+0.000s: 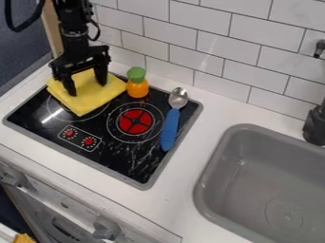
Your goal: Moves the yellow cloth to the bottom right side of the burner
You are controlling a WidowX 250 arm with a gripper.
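Note:
At the upper left of the black cooktop (pixel 130 163), my gripper (pixel 87 90) points down over the yellow cloth (pixel 87 102), its two fingers spread wide and open. The fingertips stand at the cloth's surface; whether they touch it I cannot tell. The cloth lies folded and flat across the cooktop's back left part, overlapping the left burner ring. To its right, the burner with the red centre (pixel 135 122) is uncovered.
An orange bottle-like toy with a green top (pixel 137 83) stands right beside the cloth. A spoon with a blue handle (pixel 170 124) lies along the cooktop's right side. The grey sink (pixel 263 175) is at the right, and a tiled wall (pixel 196 47) runs behind.

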